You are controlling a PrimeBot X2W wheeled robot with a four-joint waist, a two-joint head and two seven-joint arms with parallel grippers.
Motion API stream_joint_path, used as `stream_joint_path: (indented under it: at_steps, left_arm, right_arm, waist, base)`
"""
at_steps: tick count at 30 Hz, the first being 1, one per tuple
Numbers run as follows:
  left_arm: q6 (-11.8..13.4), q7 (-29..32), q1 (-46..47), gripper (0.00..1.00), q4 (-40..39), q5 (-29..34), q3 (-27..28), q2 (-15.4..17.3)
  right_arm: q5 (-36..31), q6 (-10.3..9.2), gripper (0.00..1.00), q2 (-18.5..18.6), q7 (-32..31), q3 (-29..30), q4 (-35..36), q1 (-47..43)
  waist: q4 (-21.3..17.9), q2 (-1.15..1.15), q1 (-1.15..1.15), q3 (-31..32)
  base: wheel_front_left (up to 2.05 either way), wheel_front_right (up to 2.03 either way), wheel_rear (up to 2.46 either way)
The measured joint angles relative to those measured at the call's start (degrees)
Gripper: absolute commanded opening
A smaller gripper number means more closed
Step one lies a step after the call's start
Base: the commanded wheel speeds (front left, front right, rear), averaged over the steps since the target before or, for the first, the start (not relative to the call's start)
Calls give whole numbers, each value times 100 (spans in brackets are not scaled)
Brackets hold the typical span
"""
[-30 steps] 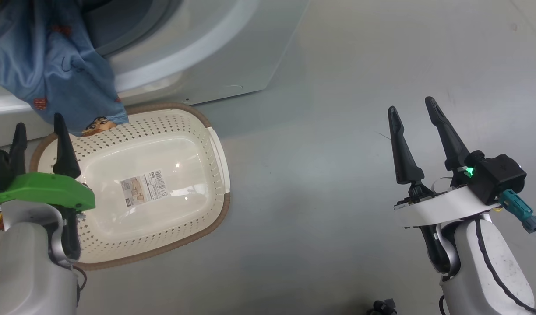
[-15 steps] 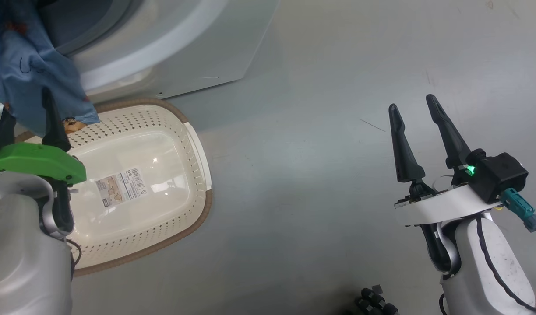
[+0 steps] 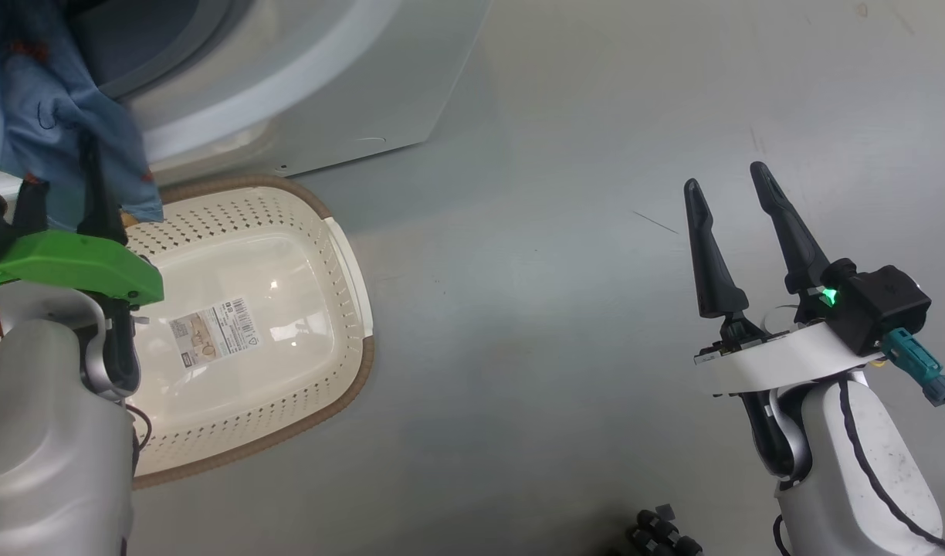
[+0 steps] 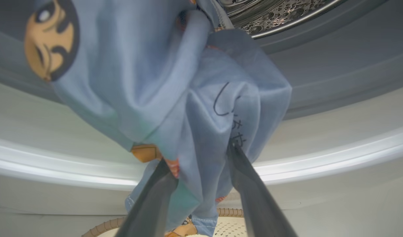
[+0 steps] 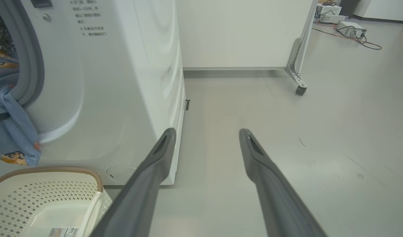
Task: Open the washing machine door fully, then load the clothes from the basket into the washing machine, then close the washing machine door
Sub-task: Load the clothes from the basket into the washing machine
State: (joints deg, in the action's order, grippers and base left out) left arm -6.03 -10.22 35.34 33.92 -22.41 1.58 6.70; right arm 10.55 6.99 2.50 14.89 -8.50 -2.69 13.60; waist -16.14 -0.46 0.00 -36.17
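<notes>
The clothes (image 3: pixel 48 116) are a light-blue printed garment hanging out of the washing machine (image 3: pixel 326 100) mouth, over its lower lip and above the basket (image 3: pixel 341 255). The cream basket holds nothing but its label. My left gripper (image 3: pixel 59 185) reaches up into the hanging cloth. In the left wrist view, the left gripper (image 4: pixel 199 154) stands open astride a fold of the clothes (image 4: pixel 175 85), its tips touching fabric, below the steel drum (image 4: pixel 287 13). My right gripper (image 3: pixel 723 177) hangs open over bare floor to the right. The washing machine door is out of view.
In the right wrist view the right gripper (image 5: pixel 207 131) points past the washing machine (image 5: pixel 122 82) corner and the basket (image 5: pixel 56 169). A white panel on a caster (image 5: pixel 297 65) and boxes with cables (image 5: pixel 349 28) stand farther back. A small black object (image 3: pixel 658 533) lies near my base.
The head camera shifted early on. My left gripper has moved from the basket's edge into the hanging garment and its fingers have drawn slightly together. The right arm has barely moved.
</notes>
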Motion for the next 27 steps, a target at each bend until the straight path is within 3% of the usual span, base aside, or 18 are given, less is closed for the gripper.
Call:
stream_joint_path:
  at_steps: [10,17,27]
  left_arm:
    - [-58,-69,-15,0,98,-204,-130,-213]
    - [-101,-69,-13,0,-260,-376,-305,-214]
    - [-102,34,545,0,-877,-337,-330,260]
  right_arm:
    - [1,-5,100,0,0,75,-19,-4]
    - [3,-7,100,0,0,71,-46,-7]
    - [159,-7,100,0,0,-178,-166,-99]
  waist:
    - [119,0,0,70]
    - [249,0,0,174]
    - [248,0,0,406]
  base:
    - [0,0,0]
    - [0,0,0]
    - [0,0,0]
